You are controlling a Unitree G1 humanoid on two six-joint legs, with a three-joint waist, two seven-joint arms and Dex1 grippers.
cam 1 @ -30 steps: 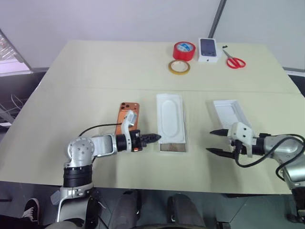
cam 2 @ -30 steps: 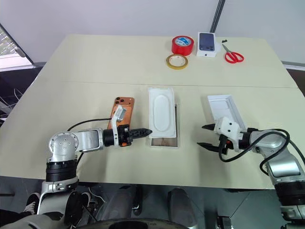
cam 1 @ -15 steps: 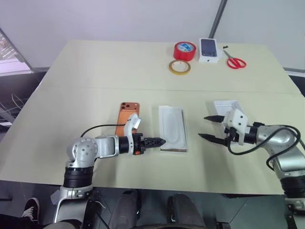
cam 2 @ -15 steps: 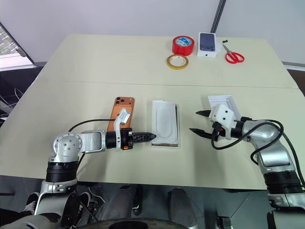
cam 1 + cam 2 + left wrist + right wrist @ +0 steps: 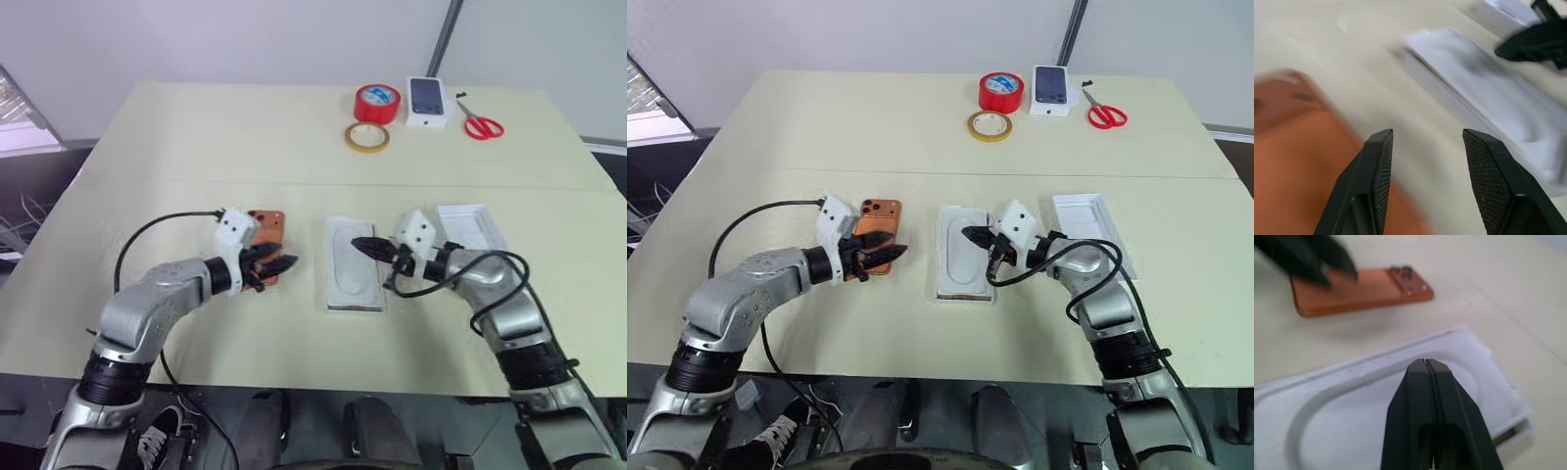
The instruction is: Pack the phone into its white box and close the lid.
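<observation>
**Both grippers near the middle of the table, phone still outside its box**

On the near half of the table [image 5: 147, 147], the left gripper [image 5: 277, 264] hangs over the near end of the phone [image 5: 266, 227], its two fingers [image 5: 1376, 171] spread apart with nothing between them. The phone lies flat, camera bump at its far end, just left of the white box. The left wrist view shows the orange surface under and beside the fingers, though blurred, so contact cannot be judged.

In the middle sits the white box [image 5: 965, 296], with a flat white insert [image 5: 958, 257] with an oval recess lying in it and covering most of its floor; a thin strip of the box shows at the near end. The right gripper [image 5: 970, 235] points left over the insert's far right part, fingers pressed fully together and gripping nothing. Whether its tip touches the insert cannot be told.

Just right of that arm lies the lid [image 5: 472, 223], flat on the table and apart from the box.

At the far edge stand a red tape roll [image 5: 378, 102], a yellow tape ring [image 5: 367, 137] just nearer, a small white carton [image 5: 428, 101] printed with a dark phone, and red-handled scissors [image 5: 482, 125] furthest right.
</observation>
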